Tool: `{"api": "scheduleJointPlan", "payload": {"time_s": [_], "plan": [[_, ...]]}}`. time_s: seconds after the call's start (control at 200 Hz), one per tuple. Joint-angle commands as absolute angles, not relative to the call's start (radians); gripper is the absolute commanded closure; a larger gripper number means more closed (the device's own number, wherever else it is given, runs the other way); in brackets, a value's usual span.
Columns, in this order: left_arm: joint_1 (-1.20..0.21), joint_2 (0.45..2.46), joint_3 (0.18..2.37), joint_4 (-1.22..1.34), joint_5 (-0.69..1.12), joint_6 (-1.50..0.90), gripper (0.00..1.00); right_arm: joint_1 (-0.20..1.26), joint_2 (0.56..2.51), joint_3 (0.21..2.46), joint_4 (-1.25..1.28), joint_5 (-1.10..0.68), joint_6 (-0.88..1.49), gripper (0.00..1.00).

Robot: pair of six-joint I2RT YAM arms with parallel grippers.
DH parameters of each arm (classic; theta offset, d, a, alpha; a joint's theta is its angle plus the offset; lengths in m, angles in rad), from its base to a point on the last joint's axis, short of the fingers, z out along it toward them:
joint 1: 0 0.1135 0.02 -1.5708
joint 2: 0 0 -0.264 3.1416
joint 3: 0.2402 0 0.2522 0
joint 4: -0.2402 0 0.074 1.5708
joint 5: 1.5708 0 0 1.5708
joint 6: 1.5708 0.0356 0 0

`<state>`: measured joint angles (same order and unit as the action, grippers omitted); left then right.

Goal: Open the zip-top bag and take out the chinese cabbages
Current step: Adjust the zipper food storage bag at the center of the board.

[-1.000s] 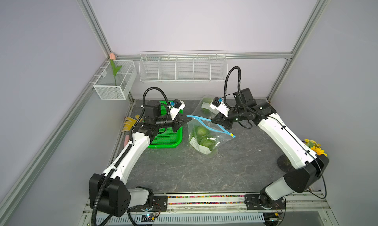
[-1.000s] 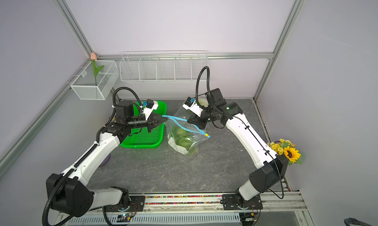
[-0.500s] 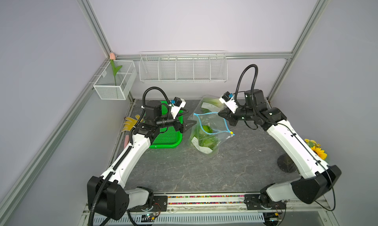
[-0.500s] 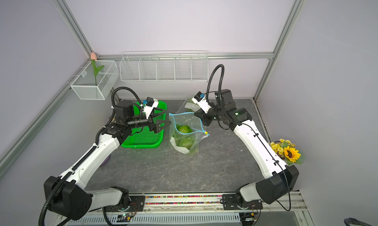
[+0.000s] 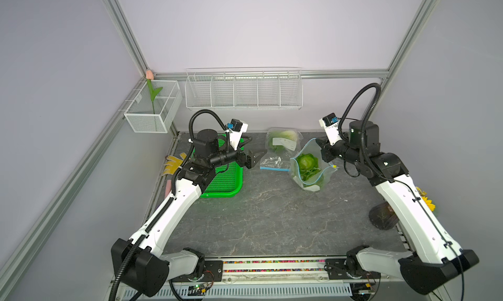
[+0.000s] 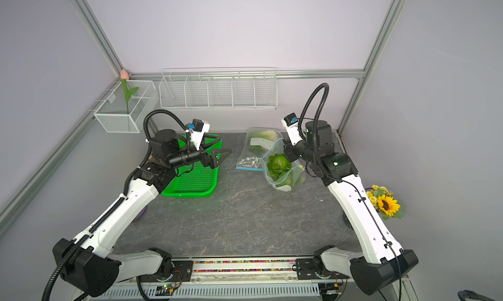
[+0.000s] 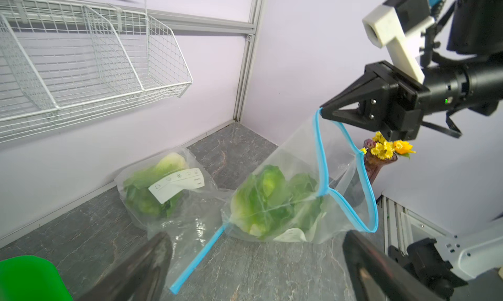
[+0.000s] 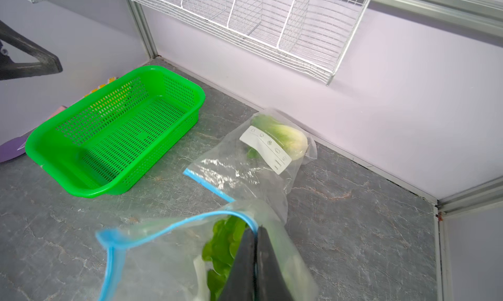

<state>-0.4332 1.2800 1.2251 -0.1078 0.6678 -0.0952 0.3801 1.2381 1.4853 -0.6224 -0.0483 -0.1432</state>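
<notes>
**Zip-top bag held open at the rim; cabbages inside.**

The right gripper (image 7: 324,112), jaws pressed together, pinches the blue-edged rim of the zip-top bag (image 5: 311,149), which stands with its mouth open on the side of the green basket (image 5: 226,178) away from the left wall. The chinese cabbages (image 5: 307,163) sit inside that bag; their number probably cannot be counted through the plastic. The left gripper (image 5: 251,149), jaws spread wide and holding nothing, hangs over the basket's bag-side edge. A second bag (image 5: 280,145), sealed and holding a cabbage, lies flat between the basket and the open bag. A wire rack (image 5: 242,92) hangs on the wall behind the basket.
</notes>
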Motion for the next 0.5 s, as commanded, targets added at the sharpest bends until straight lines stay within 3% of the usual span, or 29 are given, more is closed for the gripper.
{"api": "scheduleJointPlan", "payload": {"time_s": [0.0, 0.24, 0.495], "plan": [[-0.447, 1.318, 1.296, -0.164, 0.605, -0.197, 0.00, 0.380, 1.218, 1.435, -0.500, -0.066, -0.070, 0.92], [-0.557, 1.301, 1.286, -0.235, 0.434, -0.340, 0.00, 0.427, 1.240, 1.299, -0.273, -0.156, 0.121, 0.91], [-0.685, 1.258, 1.273, -0.304, 0.246, -0.538, 0.16, 0.476, 1.304, 1.292, -0.232, -0.211, 0.142, 0.90]]}}
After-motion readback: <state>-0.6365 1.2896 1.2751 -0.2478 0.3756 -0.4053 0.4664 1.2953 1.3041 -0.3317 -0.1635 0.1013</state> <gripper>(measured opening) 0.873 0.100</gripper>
